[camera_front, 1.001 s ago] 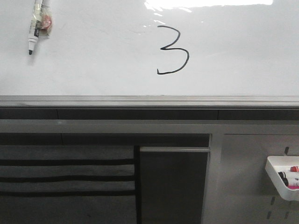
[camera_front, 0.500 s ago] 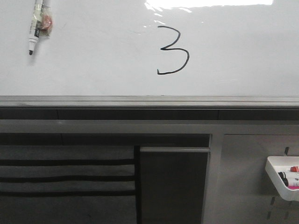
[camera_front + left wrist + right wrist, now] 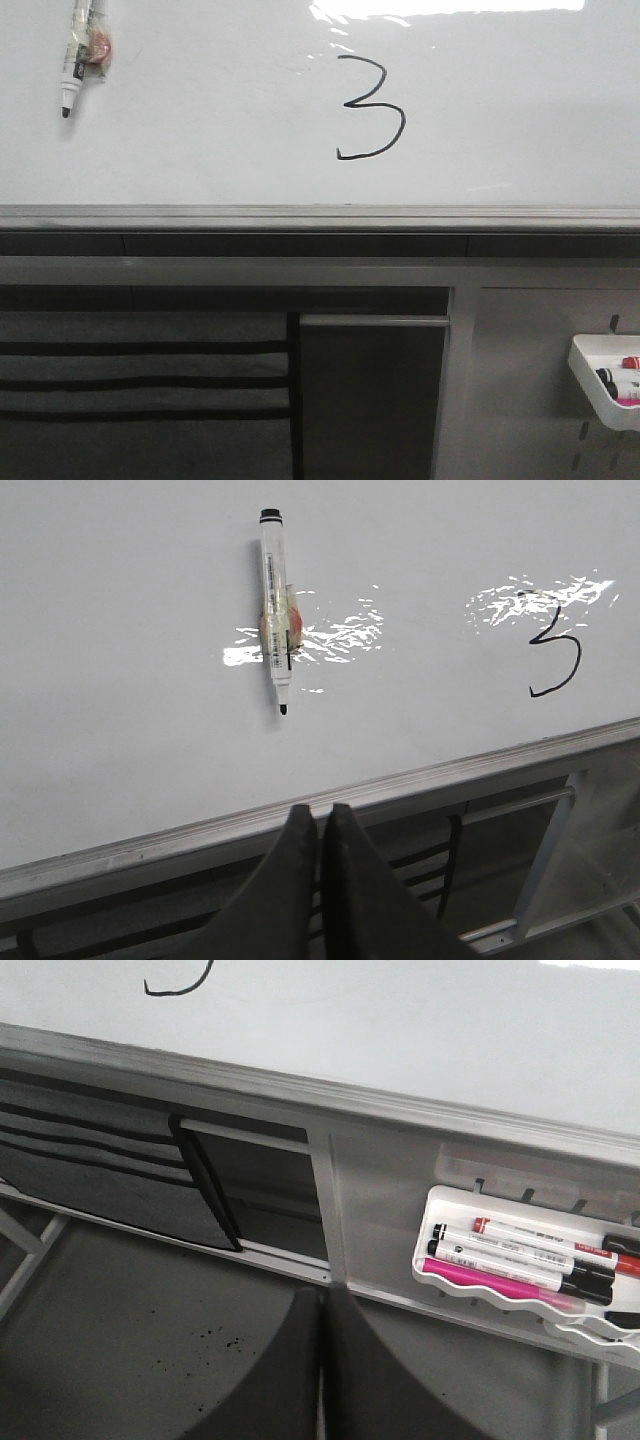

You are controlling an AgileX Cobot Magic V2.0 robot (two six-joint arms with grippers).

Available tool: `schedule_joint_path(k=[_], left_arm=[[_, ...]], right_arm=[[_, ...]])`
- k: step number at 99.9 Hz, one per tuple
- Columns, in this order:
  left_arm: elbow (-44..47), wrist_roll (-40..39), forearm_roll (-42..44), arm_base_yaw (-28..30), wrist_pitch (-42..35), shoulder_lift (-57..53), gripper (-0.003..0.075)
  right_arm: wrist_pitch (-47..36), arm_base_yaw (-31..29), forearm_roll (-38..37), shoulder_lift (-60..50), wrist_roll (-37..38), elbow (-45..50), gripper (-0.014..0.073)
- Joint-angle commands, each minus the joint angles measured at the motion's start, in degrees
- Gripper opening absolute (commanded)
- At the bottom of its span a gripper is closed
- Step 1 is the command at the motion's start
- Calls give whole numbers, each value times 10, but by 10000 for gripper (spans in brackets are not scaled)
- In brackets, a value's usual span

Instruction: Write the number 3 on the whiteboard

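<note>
glossy white whiteboard (image 3: pixel 200 150), thin black number 3 (image 3: pixel 371 107), white tray (image 3: pixel 500 1280) with pink, red, black markers (image 3: pixel 510 1260)

smooth dark grey tapering fingers (image 3: pixel 290 880) on both arms

One whiteboard (image 3: pixel 200 150) carries one drawn 3 (image 3: pixel 372 108) and one stuck marker (image 3: pixel 76 55). One white tray (image 3: pixel 500 1290) holds at least three markers (image 3: pixel 520 1265): red-capped, black-capped, pink.
</note>
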Motion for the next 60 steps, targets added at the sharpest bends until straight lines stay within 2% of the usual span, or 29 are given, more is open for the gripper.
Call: schedule_joint_path(k=[1, 13, 23, 49, 60], left_arm=[[-16, -7, -10, 2, -49, 4, -18], [-16, -7, 7, 2, -48, 4, -18], [8, -9, 70, 2, -54, -7, -18], [175, -12, 81, 70, -217, -140, -18], [245, -12, 71, 92, -258, -192, -18]], right_arm=[[-33, -5, -6, 2, 1, -14, -74], [-33, -5, -6, 2, 1, -14, -74], [-33, -5, -6, 2, 1, -14, -74], [-33, -5, -6, 2, 1, -14, -74], [-33, -5, -6, 2, 1, -14, -74]])
